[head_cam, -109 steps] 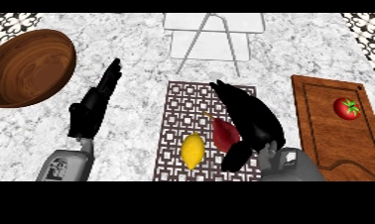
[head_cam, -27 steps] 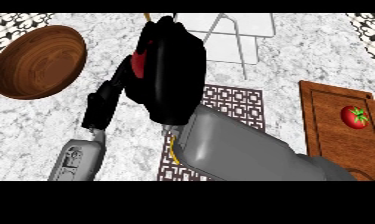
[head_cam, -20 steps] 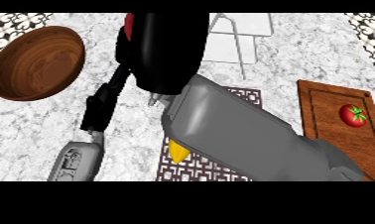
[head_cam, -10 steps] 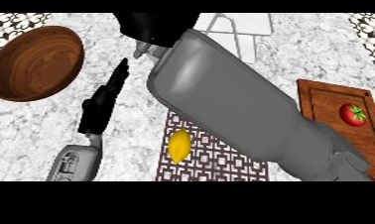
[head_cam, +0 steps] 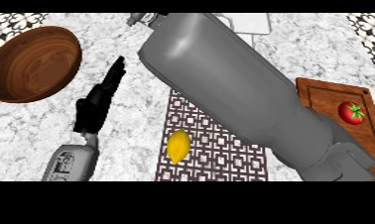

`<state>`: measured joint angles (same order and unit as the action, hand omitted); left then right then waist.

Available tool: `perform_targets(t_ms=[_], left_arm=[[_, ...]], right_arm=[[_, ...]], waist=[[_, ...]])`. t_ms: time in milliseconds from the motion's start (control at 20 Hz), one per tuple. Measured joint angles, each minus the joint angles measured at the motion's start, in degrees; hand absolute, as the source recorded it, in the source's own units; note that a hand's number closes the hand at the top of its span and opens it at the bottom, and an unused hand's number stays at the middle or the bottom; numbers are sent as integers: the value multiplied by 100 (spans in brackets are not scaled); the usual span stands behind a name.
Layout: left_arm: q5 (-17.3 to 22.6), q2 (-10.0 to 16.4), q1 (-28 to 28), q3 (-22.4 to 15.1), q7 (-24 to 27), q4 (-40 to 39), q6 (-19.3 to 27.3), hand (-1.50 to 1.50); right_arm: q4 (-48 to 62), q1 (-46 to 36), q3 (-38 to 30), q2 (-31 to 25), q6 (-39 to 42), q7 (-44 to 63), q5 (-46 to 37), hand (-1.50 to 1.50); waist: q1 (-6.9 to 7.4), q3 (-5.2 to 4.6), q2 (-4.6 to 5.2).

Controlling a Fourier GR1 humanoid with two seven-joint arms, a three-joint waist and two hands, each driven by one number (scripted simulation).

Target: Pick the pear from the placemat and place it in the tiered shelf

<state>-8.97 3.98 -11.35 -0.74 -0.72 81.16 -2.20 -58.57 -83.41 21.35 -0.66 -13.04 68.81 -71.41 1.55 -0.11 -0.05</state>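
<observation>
Right grey forearm (head_cam: 234,94): stretched from the lower right across the view to the top edge. Only a dark sliver of my right hand (head_cam: 144,18) shows there; I cannot tell whether it is holding anything.

Left hand (head_cam: 101,96): resting at the left, fingers (head_cam: 116,69) straight and holding nothing.

Pear: not visible anywhere. Right of and below my left fingers lies the brown lattice-patterned placemat (head_cam: 219,153), carrying only a yellow oval fruit (head_cam: 179,146), which looks like a lemon. I judge the pear to be up with the right hand, out of sight.

White tiered shelf (head_cam: 253,24): beyond my left fingers, up and to the right, partly behind the forearm.

Step in hand, as judged: carry to the shelf. The next move calls for settling the hand over a tier before letting go, without knocking the frame.

Round wooden bowl (head_cam: 33,64), left of my left fingers: not involved.
</observation>
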Motion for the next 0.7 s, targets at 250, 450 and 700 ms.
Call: perform_targets(t_ms=[250,450,700], left_arm=[[-13,-21,49,-37,-20,49,-3,0],[-33,-33,13,-27,-49,94,39,0],[-12,-6,-62,17,-60,48,16,0]], right_arm=[[431,16,-80,3,-49,-140,-243,150],[944,93,-193,14,-236,-441,-550,150],[1545,50,-478,20,-658,-716,-759,150]], waist=[[-11,2,10],[-25,4,25],[-5,4,41]])
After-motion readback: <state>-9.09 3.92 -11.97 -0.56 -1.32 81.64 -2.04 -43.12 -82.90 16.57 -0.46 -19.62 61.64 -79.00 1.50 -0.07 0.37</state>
